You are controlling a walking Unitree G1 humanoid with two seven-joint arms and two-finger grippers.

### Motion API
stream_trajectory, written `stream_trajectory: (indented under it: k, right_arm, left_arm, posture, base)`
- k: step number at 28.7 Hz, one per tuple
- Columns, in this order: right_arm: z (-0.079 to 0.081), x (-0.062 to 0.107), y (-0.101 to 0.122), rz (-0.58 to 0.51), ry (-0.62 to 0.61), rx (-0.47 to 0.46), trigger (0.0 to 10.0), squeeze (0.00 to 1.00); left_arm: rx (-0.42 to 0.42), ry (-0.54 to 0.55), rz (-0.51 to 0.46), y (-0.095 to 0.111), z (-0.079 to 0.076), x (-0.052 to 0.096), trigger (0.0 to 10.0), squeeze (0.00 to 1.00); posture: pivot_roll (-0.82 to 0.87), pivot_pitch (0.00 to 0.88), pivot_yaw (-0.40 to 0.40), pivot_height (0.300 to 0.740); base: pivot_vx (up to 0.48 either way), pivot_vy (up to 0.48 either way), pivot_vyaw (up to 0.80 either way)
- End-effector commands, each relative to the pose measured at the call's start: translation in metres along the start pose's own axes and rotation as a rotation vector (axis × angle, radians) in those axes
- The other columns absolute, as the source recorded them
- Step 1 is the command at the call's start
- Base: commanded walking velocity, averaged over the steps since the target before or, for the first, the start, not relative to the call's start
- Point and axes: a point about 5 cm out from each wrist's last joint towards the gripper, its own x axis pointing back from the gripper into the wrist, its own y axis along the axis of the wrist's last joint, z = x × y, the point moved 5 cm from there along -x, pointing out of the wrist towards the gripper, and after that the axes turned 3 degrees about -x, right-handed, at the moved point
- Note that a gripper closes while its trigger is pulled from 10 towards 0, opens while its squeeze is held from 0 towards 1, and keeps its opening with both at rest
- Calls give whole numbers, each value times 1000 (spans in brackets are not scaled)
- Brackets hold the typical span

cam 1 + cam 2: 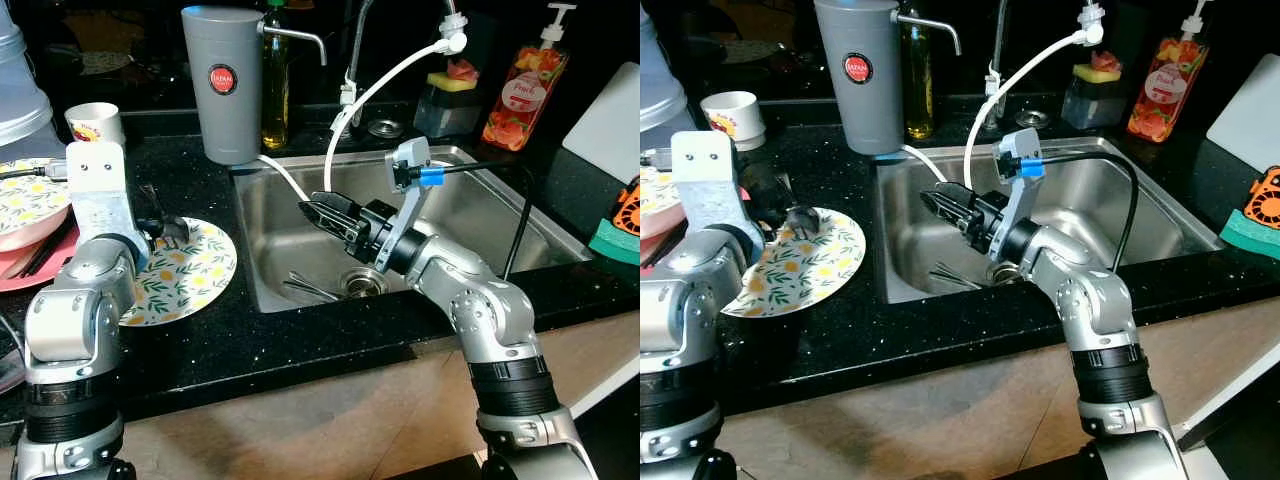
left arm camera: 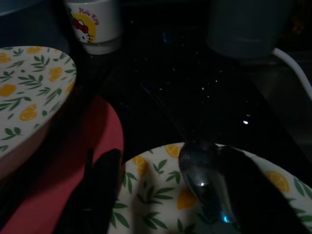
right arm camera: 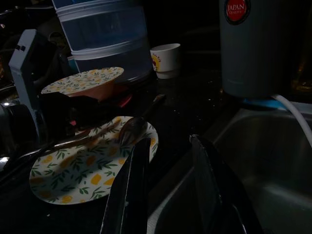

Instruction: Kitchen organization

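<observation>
One spoon (image 2: pixel 204 178) pinched in left claw (image 1: pixel 165 228); right claw (image 1: pixel 318 210) parted; perhaps two floral plates (image 1: pixel 195 275).

**Bright head views, murky wrist views**

Both eye views are evenly lit and sharp, with soft glare on the steel sink (image 1: pixel 480 215) walls and sparkle in the black counter (image 1: pixel 300 335); the back edge of the counter falls into darkness. The left wrist view is very dim, with a small highlight on a spoon (image 2: pixel 202 178) and nearby black shapes blurred. The right wrist view is also dark, its close fingers (image 3: pixel 131 195) soft.
</observation>
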Motion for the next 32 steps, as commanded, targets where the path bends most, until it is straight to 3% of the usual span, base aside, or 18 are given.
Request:
stream_trajectory:
  k: [1,4,5,8,23,32]
  right_arm:
    - [1,3,0,5,4,5,10000,0]
    - [2,5,0,11,10,5,10000,0]
    - [2,5,0,13,14,6,10000,0]
    - [2,5,0,17,20,5,10000,0]
    - [6,5,-1,33,49,10,10000,0]
    - [10,5,-5,61,84,24,10000,0]
  left_arm:
    - [-5,12,31,-5,1,1,10000,1000]
    - [0,51,79,-12,5,5,10000,1000]
    - [-12,58,104,-15,5,7,10000,0]
    - [-41,63,141,-20,5,14,10000,0]
    - [30,159,186,-26,17,39,10000,0]
    - [68,133,264,-44,16,40,10000,0]
  posture:
    - [31,103,5,740]
    - [31,103,5,740]
    - [31,103,5,740]
    - [27,107,3,740]
    - [36,109,-3,740]
    - [34,104,-6,740]
  base:
    - [0,0,0]
    - [0,0,0]
    - [0,0,0]
    - [0,0,0]
    - [0,0,0]
    - [0,0,0]
